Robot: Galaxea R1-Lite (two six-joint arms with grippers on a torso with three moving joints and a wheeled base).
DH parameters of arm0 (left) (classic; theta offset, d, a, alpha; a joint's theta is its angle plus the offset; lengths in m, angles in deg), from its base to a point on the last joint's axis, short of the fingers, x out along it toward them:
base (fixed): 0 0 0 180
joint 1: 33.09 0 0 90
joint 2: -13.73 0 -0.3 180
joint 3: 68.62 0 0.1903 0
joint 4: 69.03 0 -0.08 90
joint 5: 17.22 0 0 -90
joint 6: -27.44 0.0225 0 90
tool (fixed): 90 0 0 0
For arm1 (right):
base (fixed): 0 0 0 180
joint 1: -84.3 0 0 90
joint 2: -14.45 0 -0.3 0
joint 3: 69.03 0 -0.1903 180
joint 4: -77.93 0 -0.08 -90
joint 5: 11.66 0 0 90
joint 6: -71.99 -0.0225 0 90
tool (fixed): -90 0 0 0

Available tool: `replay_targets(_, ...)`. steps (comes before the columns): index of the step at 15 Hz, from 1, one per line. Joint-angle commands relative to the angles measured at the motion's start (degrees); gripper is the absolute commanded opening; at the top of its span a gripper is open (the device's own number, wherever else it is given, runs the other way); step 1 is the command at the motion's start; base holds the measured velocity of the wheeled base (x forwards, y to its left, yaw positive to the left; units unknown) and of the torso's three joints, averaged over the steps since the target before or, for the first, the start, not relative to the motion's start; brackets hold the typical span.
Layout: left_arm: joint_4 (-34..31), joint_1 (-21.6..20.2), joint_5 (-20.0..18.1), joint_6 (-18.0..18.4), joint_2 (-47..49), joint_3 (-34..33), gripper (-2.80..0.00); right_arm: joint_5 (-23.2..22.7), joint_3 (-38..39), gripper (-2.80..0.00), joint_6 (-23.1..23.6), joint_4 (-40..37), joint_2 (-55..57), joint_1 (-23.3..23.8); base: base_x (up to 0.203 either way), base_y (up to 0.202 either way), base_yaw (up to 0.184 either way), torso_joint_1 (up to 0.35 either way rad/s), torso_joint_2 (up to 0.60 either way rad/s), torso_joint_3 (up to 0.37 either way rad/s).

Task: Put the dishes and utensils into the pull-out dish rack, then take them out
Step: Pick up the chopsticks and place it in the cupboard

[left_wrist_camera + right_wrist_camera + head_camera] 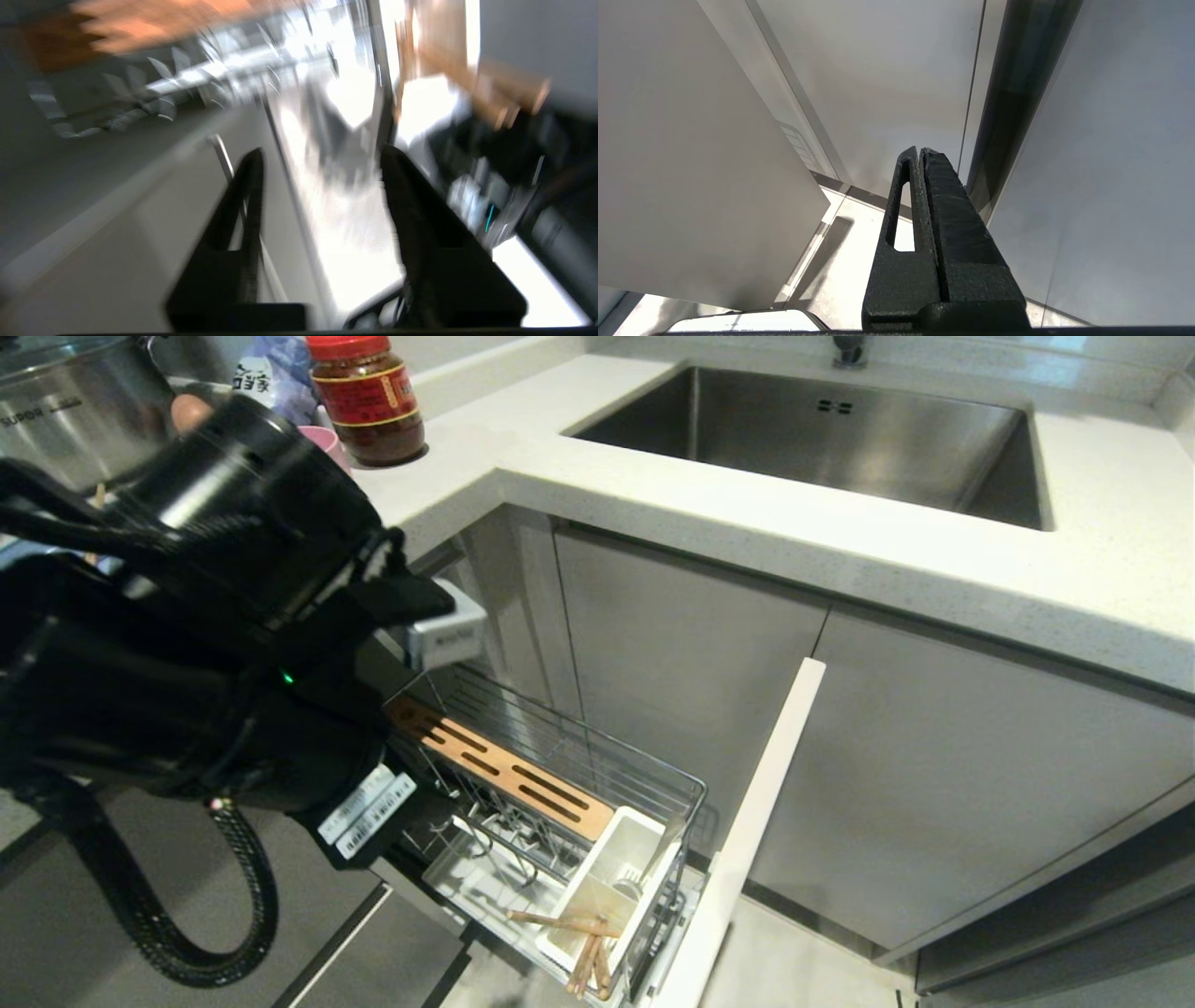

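The pull-out dish rack [560, 747], a chrome wire basket, is seen drawn out from the cabinet below the counter, its narrow white front panel [747, 840] at the 4 o'clock end. A slotted wooden strip [504, 770] is laid along its top. The wooden chopsticks [588, 952] are tilted in the white utensil cup [611, 887]. A pink bowl's [327, 441] edge is glimpsed on the counter at 11 o'clock.

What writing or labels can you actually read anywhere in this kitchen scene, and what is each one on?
"SUPOR" (partly cut off): on the steel pot.
Jar's yellow label: print too small to read.
Blue bag: dark characters, not legible.
White stickers on the robot's left arm: barcodes and fine print, unreadable.
Grey tag at the rack's back: faint, unreadable.
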Motion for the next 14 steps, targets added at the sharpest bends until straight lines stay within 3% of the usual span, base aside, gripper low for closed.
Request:
replay_targets(1, 7.7, -0.3, 1.9, -2.9, -7.2, 0.2, -2.8, 0.0, 0.0, -2.8, 0.0, 0.0, -0.2, 0.0, 0.0, 0.0, 0.0, 0.0, 0.0, 0.0)
replay_targets(5, 23.5, -1.3, 7.1, -9.0, -11.5, 0.6, -2.8, 0.0, 0.0, -2.8, 0.0, 0.0, -0.2, 0.0, 0.0, 0.0, 0.0, 0.0, 0.0, 0.0)
replay_targets(8, 33.5, -5.0, 13.7, -11.2, -15.2, 0.2, -2.8, 0.0, 0.0, -2.8, 0.0, 0.0, -0.2, 0.0, 0.0, 0.0, 0.0, 0.0, 0.0, 0.0)
replay_targets(9, 34.7, -6.6, 14.3, -11.6, -15.9, 0.3, -2.8, 0.0, 0.0, -2.8, 0.0, 0.0, -0.2, 0.0, 0.0, 0.0, 0.0, 0.0, 0.0, 0.0)
replay_targets(14, 34.9, -23.3, 14.7, -12.1, -18.4, 1.2, -2.8, 0.0, 0.0, -2.8, 0.0, 0.0, -0.2, 0.0, 0.0, 0.0, 0.0, 0.0, 0.0, 0.0)
